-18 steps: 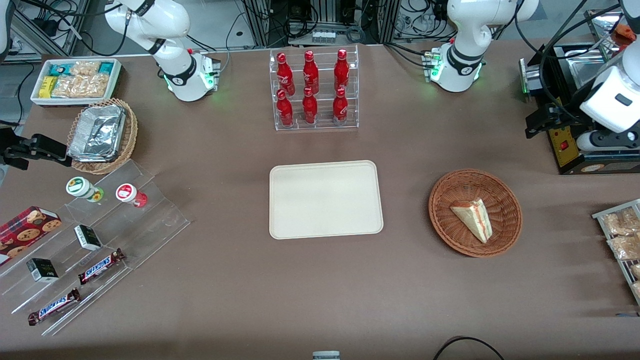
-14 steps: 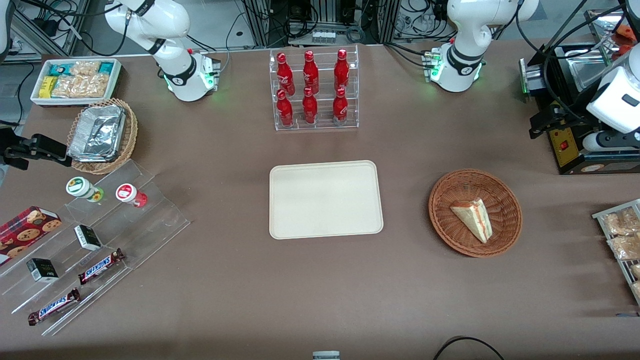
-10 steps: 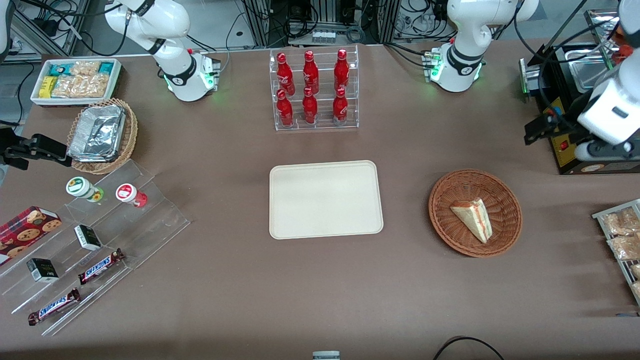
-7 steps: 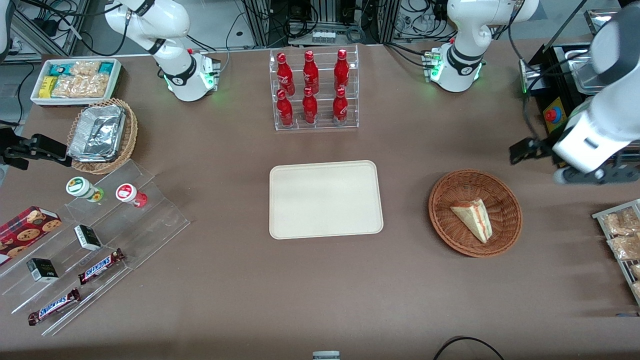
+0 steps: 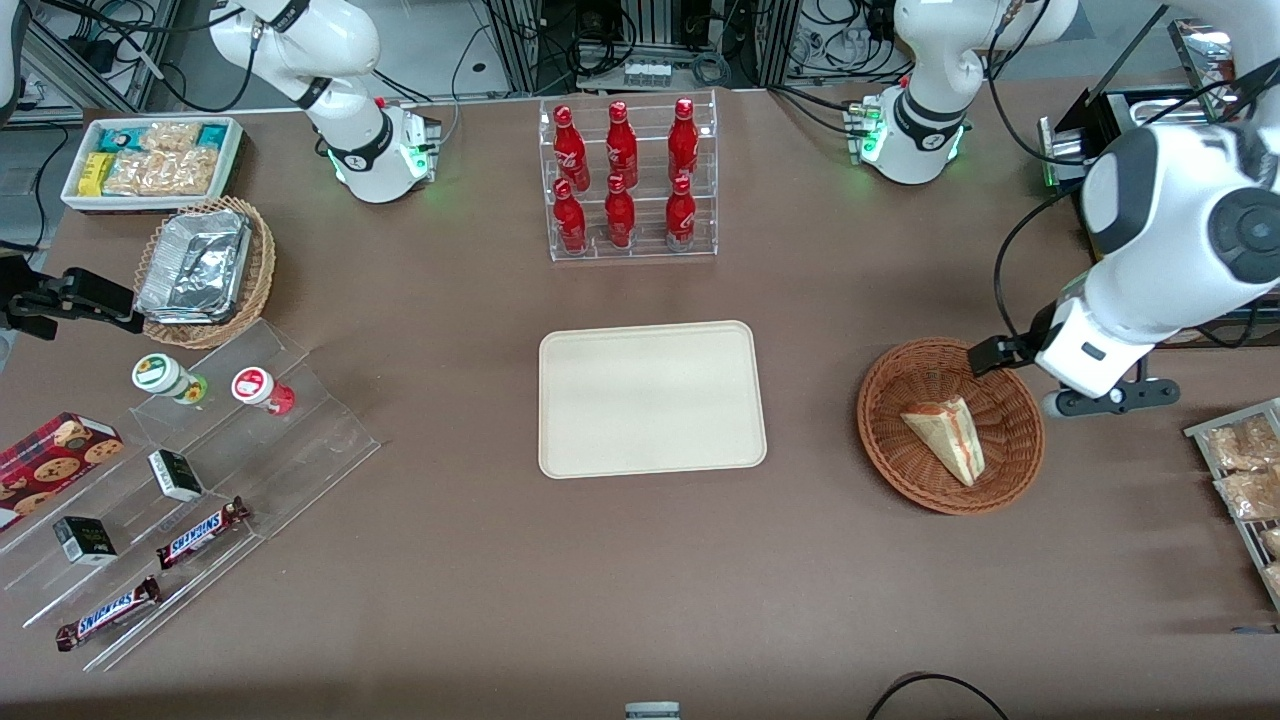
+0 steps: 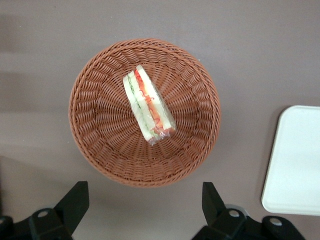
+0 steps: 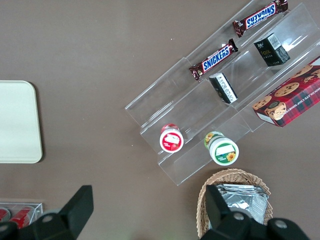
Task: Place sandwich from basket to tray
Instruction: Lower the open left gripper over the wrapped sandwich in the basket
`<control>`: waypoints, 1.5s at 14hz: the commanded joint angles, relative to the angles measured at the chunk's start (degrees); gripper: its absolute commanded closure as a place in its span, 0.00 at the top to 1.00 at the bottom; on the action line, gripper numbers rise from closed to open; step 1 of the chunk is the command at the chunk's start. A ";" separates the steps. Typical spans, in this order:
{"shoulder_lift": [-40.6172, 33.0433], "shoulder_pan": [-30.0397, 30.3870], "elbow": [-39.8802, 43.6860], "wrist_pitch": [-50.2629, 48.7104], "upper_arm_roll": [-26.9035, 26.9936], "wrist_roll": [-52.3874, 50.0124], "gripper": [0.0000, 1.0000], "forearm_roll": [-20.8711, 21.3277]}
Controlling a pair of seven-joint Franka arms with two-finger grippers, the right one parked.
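Since the earlier frame your left arm has swung in, so its gripper [image 6: 142, 210] hangs above the round reddish-brown wicker basket [image 5: 1010, 455], jaws spread wide and empty. Your pale triangular sandwich [image 6: 148, 111] lies tilted inside it, well apart from the flat cream rectangular tray [image 5: 652, 398]. Descend off-centre and you may catch the rim, dragging the basket across the worktop.

Brown table [image 5: 480, 560], cream tray [image 5: 652, 398], wicker basket [image 5: 905, 465], bottle rack [image 5: 630, 180], clear stepped shelf [image 5: 300, 440], pincer [image 6: 145, 210] above basket
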 commanded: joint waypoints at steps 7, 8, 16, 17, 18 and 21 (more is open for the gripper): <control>2.76 -0.22 -12.58 18.47 0.37 -9.00 1.00 -0.20; 3.38 -0.14 -13.28 20.23 0.37 -9.09 1.00 -0.20; 8.21 -0.05 -15.58 28.94 0.64 -12.87 1.00 -0.20; 8.65 -0.05 -15.58 29.55 0.64 -12.87 1.00 -0.20; 8.83 -0.05 -15.66 30.17 0.55 -12.87 1.00 -0.20; 9.88 -0.05 -15.58 31.31 0.64 -13.05 1.00 -0.20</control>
